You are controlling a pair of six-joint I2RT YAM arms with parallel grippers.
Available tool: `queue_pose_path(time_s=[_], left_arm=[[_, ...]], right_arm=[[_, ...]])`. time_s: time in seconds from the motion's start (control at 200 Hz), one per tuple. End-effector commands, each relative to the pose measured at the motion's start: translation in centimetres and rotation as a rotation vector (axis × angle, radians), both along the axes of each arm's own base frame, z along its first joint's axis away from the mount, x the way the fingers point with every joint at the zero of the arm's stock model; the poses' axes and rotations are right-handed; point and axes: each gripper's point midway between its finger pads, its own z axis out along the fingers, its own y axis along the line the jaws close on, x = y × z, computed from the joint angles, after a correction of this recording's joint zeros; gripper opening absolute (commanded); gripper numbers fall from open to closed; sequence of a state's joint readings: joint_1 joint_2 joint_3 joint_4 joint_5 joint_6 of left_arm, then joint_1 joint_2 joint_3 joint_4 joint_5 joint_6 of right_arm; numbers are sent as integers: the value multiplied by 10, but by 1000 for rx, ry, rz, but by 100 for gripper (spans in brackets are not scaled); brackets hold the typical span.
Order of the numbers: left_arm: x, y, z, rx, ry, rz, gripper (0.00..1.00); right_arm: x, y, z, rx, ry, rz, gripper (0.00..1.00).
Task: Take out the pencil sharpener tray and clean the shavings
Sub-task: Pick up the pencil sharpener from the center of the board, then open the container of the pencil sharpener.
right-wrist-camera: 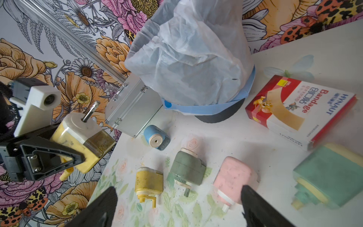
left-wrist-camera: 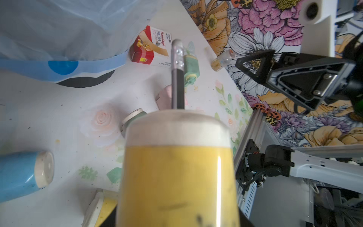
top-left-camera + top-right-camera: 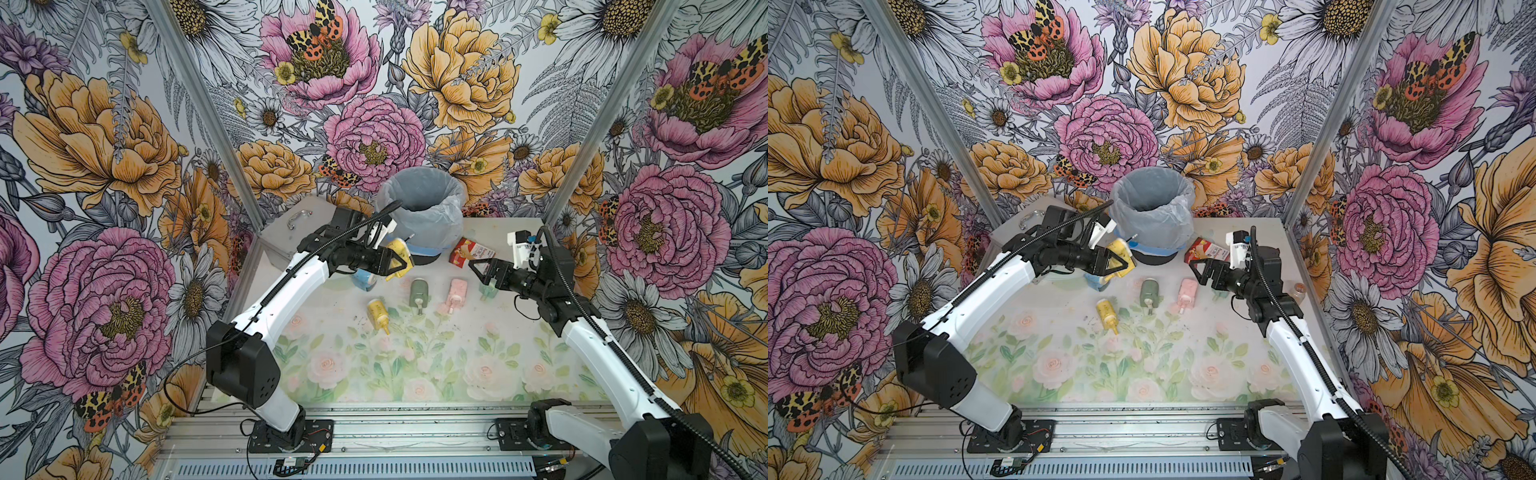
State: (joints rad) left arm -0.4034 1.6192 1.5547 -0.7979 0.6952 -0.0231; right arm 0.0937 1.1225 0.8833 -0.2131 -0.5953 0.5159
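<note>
The white worktop [image 3: 478,320] printed with pale roses is carrying a round grey bin [image 3: 428,226], lined with a thin translucent bag, at the middle of its far edge. The left gripper [image 3: 401,262] is holding a yellow plastic pencil sharpener [image 2: 176,176] with a white cap aloft just beside the bin, toward the far left corner. Its jaws are clamped on the body, and a dark pencil [image 2: 177,86] is sticking out of the cap. The right gripper [image 3: 481,272] is hovering toward the far right corner, jaws wide apart and empty. The sharpener's clear plastic tray [image 1: 107,137] is sitting in the body, packed with brownish shavings [image 1: 98,145]. It is probably light, stiff and smooth. Pinching its exposed side walls and pulling straight, while keeping it level, seems best. More dark flecks are dotting the worktop, likely to scatter at any puff.
</note>
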Motion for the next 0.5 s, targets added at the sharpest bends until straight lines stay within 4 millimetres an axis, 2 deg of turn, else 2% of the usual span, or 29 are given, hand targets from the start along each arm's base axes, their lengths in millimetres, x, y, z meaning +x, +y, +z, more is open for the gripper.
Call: queue_pose_path(time_s=[0.0, 0.11, 0.27, 0.495], left_arm=[[-14, -10, 38, -171, 4, -160, 2], [-15, -15, 35, -198, 45, -214, 2], [-17, -12, 18, -182, 62, -241, 3], [-25, -6, 16, -256, 97, -285, 2]], right_arm=[[9, 14, 7, 45, 8, 62, 98], [20, 24, -4, 54, 54, 101, 96], [28, 33, -3, 81, 36, 156, 95], [4, 59, 4, 137, 10, 334, 91]])
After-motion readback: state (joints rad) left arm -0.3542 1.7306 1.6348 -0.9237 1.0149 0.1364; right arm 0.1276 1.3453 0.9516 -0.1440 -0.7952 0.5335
